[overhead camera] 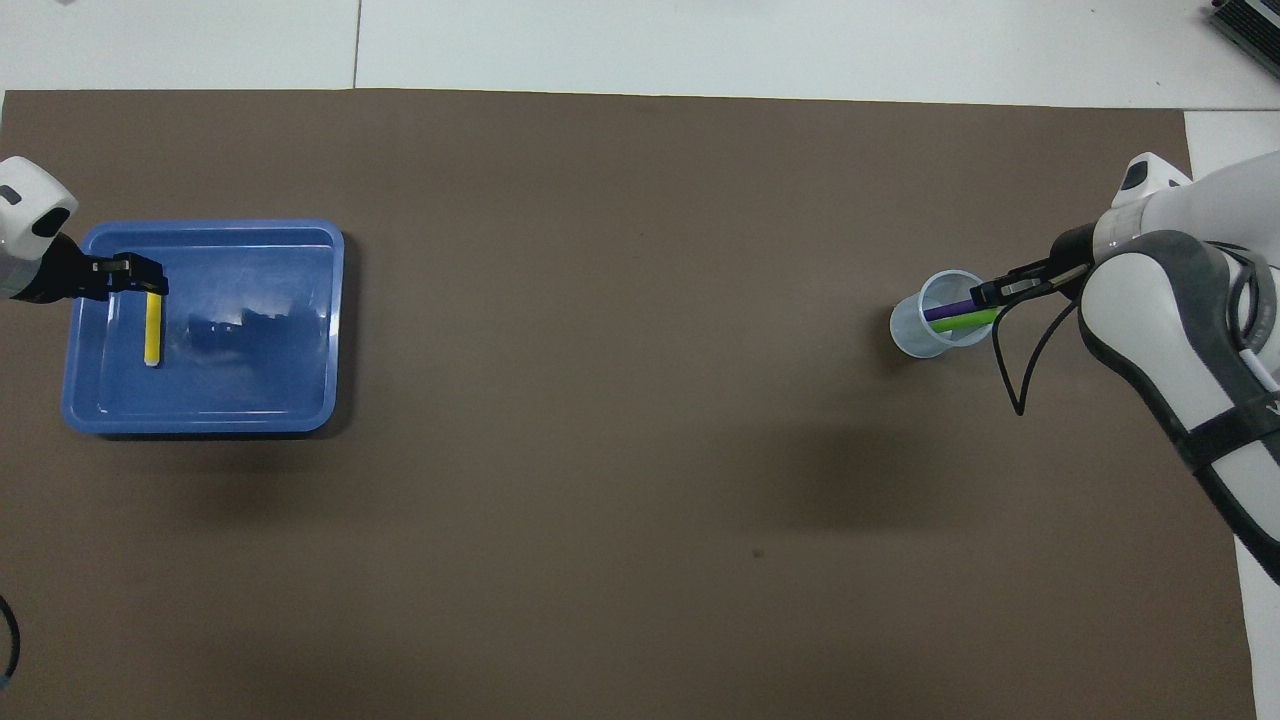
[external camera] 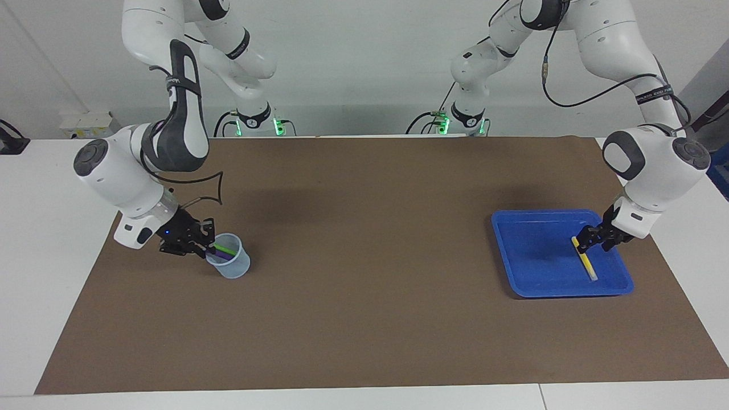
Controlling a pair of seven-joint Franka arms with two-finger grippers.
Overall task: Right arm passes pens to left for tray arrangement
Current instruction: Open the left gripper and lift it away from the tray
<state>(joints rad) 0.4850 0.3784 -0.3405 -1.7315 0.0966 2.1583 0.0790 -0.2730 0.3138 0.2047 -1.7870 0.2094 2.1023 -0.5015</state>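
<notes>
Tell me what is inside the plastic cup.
In the cup lean a purple pen and a green pen, upper ends at the rim under the right tool. Their lower ends blur through the translucent wall; the cup's bottom is not clearly visible.

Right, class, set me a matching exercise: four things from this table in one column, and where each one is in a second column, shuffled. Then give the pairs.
Things
1. yellow pen
2. purple pen
3. left gripper
4. cup

Places
A. standing on the brown mat toward the right arm's end
B. lying flat in the blue tray
C. leaning inside the cup
D. raised over the tray's edge, beside the yellow pen's end

Pairs: 1-B, 2-C, 3-D, 4-A
</notes>
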